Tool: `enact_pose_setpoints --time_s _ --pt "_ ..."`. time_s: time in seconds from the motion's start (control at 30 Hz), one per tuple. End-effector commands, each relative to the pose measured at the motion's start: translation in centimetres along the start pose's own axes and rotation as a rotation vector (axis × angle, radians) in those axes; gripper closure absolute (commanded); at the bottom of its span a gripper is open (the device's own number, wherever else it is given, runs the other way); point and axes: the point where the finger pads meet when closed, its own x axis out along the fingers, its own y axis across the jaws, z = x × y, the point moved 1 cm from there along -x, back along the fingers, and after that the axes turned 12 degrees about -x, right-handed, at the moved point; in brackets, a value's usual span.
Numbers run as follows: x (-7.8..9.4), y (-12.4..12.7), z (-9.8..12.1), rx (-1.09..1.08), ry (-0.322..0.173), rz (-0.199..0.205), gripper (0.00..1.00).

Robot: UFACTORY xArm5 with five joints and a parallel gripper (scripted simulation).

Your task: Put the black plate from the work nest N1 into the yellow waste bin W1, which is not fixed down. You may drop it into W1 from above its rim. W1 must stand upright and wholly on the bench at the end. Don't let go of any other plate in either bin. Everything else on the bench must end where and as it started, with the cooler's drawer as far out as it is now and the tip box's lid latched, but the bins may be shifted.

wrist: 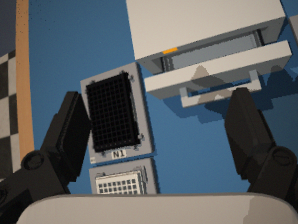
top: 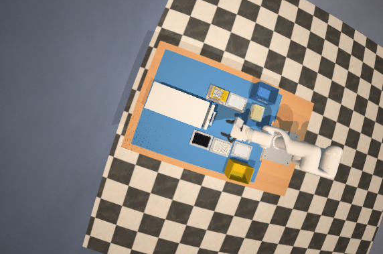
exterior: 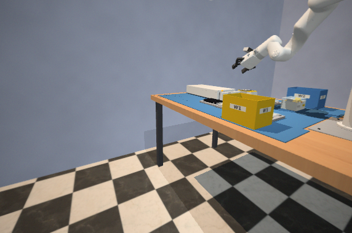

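fingers spread wide, holding nothing, high above the counter (exterior: pixel 277 147) | black plate (wrist: pixel 111 111) lies in its nest beside the cooler (wrist: pixel 200 3) | yellow bin (exterior: pixel 247 110) upright at counter edge

plate (wrist: pixel 112 111): black | bin W1 (exterior: pixel 247 110): yellow | mat (top: pixel 181 70): blue | floor (top: pixel 254 26): checkered

Top looks down from far, exterior sideways, wrist close; all share the bench (top: pixel 294 106).
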Motion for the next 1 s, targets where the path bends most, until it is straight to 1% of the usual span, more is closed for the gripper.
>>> enact_pose_setpoints --time_s 0.0,0.07,0.17,0.2,0.23,0.33,0.4,0.47,0.5,0.53,0.6,0.67,0.73,0.77,0.83,0.87,0.97 --pt "-0.6 0.8 0.8 -0.047 -0.122 0.028 0.0" --pt "-0.7 1.1 0.9 -0.068 -0.18 0.038 0.0" --pt "-1.5 1.6 1.7 -0.098 -0.265 0.051 0.0" --pt "-1.7 1.8 1.9 -0.106 -0.288 0.054 0.0" --pt "-1.7 1.8 1.9 -0.106 -0.288 0.054 0.0" --pt "-2.7 2.2 2.6 -0.134 -0.375 0.062 0.0" --pt "-2.7 2.2 2.6 -0.134 -0.375 0.062 0.0" --pt "-3.5 2.6 3.1 -0.154 -0.438 0.065 0.0" --pt "-3.8 2.7 3.4 -0.159 -0.453 0.066 0.0" --pt "-3.9 2.7 3.4 -0.159 -0.453 0.066 0.0" --pt "-4.7 3.0 3.9 -0.176 -0.508 0.067 0.0" --pt "-4.9 3.0 4.0 -0.176 -0.508 0.068 0.0" --pt "-5.7 3.2 4.4 -0.192 -0.563 0.067 0.0" --pt "-5.9 3.3 4.5 -0.192 -0.563 0.068 0.0" --pt "-6.8 3.5 4.9 -0.208 -0.619 0.066 0.0" --pt "-7.1 3.6 5.1 -0.208 -0.619 0.066 0.0" --pt "-7.1 3.6 5.1 -0.208 -0.619 0.066 0.0"
